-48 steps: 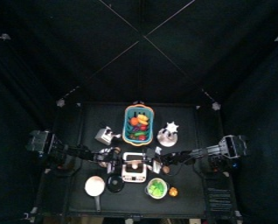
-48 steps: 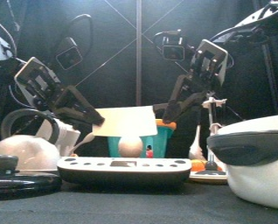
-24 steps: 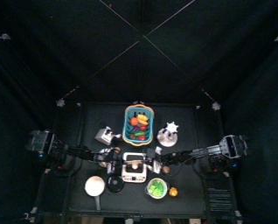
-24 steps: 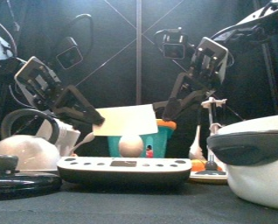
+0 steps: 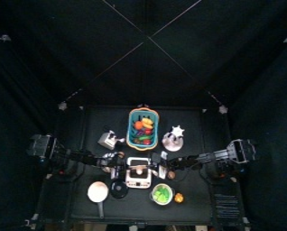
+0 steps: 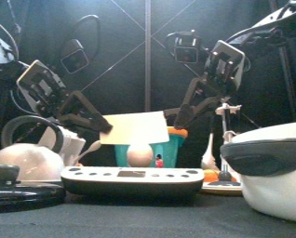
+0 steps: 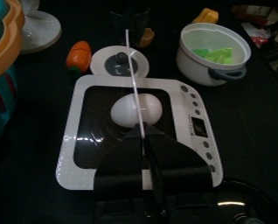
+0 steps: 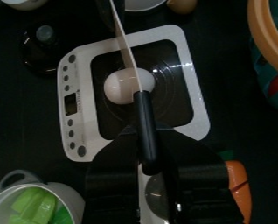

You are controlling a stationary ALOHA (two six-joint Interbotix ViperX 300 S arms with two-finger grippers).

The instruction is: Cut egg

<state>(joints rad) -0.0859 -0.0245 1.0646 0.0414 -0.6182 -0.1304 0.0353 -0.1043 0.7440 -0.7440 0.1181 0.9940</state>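
Note:
A pale egg (image 6: pixel 138 154) sits on the black middle of a white-rimmed board (image 6: pixel 176 183) at the table's front centre. Directly above it hangs a thin cream blade (image 6: pixel 138 127), and each arm holds one end. My left gripper (image 6: pixel 103 124) is shut on the blade's left end and my right gripper (image 6: pixel 177 116) on its right end. Seen from the left wrist, the blade (image 7: pixel 135 77) is an edge-on white line running from my shut left gripper (image 7: pixel 153 156) across the egg (image 7: pixel 138 108). From the right wrist, the blade (image 8: pixel 121 44) crosses the egg (image 8: pixel 128 83) beyond my shut right gripper (image 8: pixel 142 122).
A basket of fruit (image 5: pixel 143 128) stands behind the board. A bowl of green pieces (image 7: pixel 214 51) and a small orange item (image 7: pixel 79 55) lie near the board. A big white bowl (image 6: pixel 270 177) fills the front right, and a white kettle (image 6: pixel 33 154) stands front left.

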